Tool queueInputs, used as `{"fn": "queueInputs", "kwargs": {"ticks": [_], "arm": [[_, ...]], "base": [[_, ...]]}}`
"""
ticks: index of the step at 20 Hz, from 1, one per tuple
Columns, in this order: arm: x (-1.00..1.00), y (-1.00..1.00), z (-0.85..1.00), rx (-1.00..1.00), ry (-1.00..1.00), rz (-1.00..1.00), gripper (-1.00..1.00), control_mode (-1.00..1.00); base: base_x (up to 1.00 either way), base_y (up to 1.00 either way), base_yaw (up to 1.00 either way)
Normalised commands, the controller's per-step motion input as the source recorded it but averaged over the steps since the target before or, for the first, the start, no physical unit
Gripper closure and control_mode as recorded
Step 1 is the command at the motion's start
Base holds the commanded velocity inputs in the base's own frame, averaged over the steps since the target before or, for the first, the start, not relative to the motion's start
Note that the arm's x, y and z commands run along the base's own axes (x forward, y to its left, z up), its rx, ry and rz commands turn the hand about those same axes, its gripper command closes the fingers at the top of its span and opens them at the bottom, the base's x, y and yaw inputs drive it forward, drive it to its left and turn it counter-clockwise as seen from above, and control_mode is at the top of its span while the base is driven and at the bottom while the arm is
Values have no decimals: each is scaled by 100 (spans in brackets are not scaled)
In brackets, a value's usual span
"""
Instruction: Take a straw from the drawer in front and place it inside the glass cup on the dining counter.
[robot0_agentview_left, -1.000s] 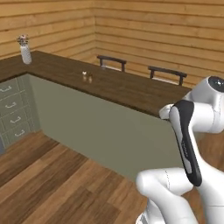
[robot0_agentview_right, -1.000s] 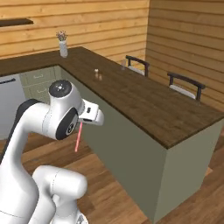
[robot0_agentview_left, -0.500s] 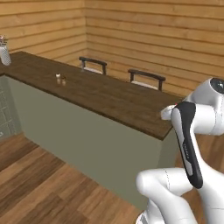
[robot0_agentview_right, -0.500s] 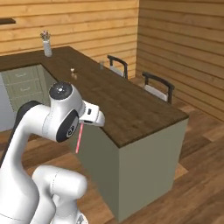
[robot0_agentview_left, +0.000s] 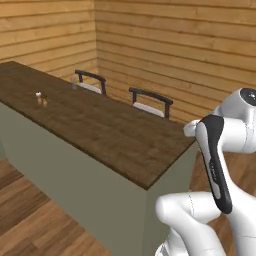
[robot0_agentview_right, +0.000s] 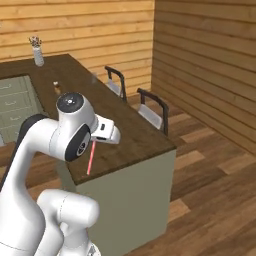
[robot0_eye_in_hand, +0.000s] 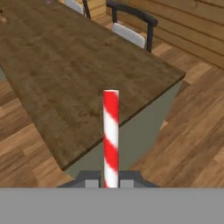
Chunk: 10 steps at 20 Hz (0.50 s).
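One straw (robot0_eye_in_hand: 111, 135), two stools (robot0_agentview_left: 150, 102)

Red-white striped straw (robot0_eye_in_hand: 111, 135) upright; glass cup (robot0_agentview_left: 74, 82), faint, on dining counter (robot0_agentview_left: 100, 130).

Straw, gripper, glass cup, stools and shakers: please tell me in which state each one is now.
straw: held at one end, straight.
gripper: shut on the straw.
glass cup: upright on the dining counter, no straw in it.
stools: two, standing at the counter's far side.
shakers: upright on the counter.
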Motion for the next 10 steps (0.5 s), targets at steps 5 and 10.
{"fn": "queueInputs", "kwargs": {"ticks": [5, 10], "arm": [[0, 0, 0, 0, 0, 0, 100, 100], [0, 0, 0, 0, 0, 0, 100, 100]], "base": [[31, -100, 29], [32, -100, 33]]}}
